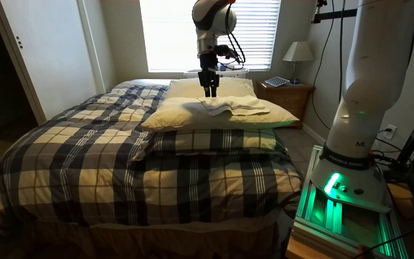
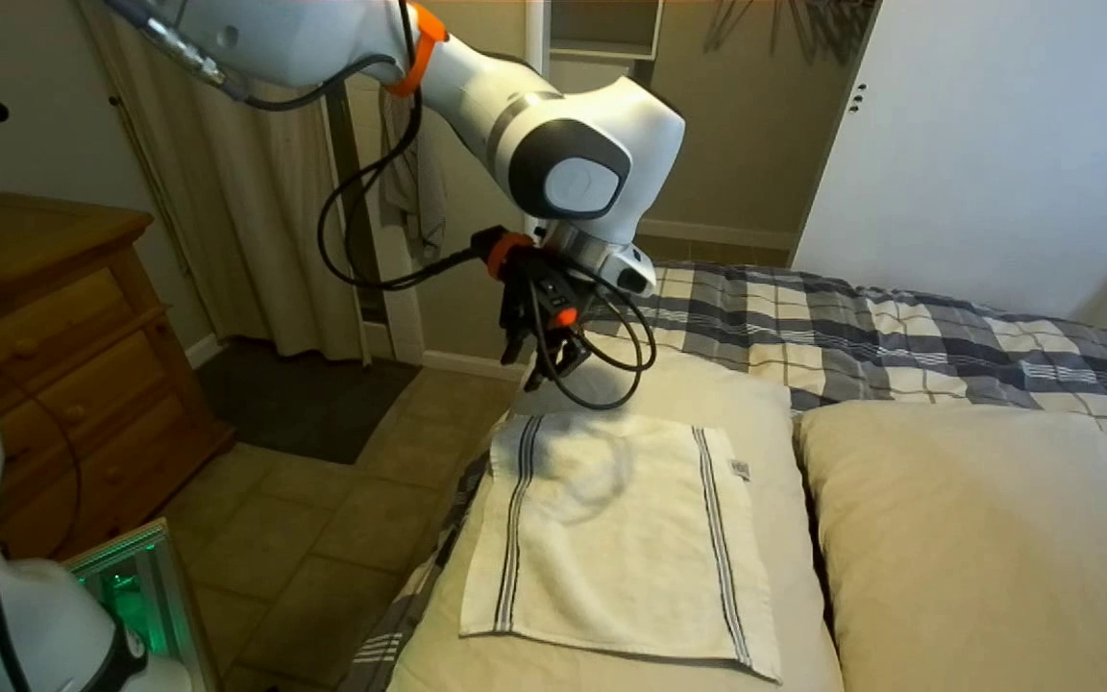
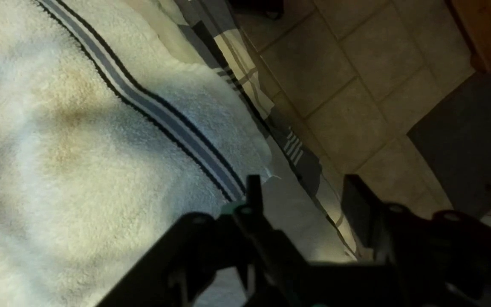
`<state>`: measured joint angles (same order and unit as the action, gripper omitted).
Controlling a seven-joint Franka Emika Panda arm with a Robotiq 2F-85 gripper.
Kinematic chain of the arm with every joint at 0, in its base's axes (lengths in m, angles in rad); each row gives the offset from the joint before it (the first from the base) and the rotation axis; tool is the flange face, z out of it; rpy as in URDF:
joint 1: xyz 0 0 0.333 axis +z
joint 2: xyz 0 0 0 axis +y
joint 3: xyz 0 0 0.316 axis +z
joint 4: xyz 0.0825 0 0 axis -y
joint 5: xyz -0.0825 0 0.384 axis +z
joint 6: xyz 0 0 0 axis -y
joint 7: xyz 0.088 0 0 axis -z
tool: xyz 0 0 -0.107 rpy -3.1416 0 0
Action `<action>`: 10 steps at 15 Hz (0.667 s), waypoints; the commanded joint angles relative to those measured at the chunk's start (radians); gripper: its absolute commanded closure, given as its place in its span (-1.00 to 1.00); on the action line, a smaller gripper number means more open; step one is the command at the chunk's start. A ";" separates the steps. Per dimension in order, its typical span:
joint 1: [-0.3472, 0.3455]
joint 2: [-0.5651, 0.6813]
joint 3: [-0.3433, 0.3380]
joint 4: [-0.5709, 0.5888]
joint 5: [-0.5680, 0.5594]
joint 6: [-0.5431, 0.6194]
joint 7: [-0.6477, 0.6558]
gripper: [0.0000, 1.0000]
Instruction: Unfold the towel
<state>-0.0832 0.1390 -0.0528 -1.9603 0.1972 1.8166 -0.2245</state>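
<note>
The cream-white towel (image 2: 630,538) lies spread nearly flat on a pale-yellow pillow (image 2: 755,413) in an exterior view. A dark striped band runs near each of two opposite sides. The towel (image 1: 243,104) looks slightly rumpled and rests on top of the pillow in an exterior view. In the wrist view the towel (image 3: 79,149) fills the left side, with one striped band and a corner by the left finger. My gripper (image 3: 303,183) is open and empty, above the pillow's edge beside that corner. The gripper (image 2: 523,370) is near the towel's far edge; contact cannot be told.
A second pale pillow (image 2: 986,538) lies beside the first. A plaid bedspread (image 1: 95,172) covers the bed. A nightstand (image 1: 286,95) with a lamp (image 1: 298,52) and a laundry basket (image 1: 234,73) stand behind. A wooden dresser (image 2: 63,384) stands across the tiled floor.
</note>
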 commanded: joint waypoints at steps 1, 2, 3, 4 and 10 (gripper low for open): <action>0.000 -0.047 -0.003 -0.008 -0.018 -0.016 0.025 -0.68; -0.001 -0.056 -0.006 -0.011 -0.027 -0.005 0.029 -0.85; 0.000 -0.064 -0.010 -0.010 -0.048 0.008 0.035 -0.96; 0.000 -0.070 -0.012 -0.007 -0.068 0.019 0.046 -0.99; -0.010 -0.070 -0.042 0.088 -0.311 0.072 0.145 -1.00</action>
<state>-0.0879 0.0652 -0.0804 -1.9270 -0.0096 1.8803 -0.1367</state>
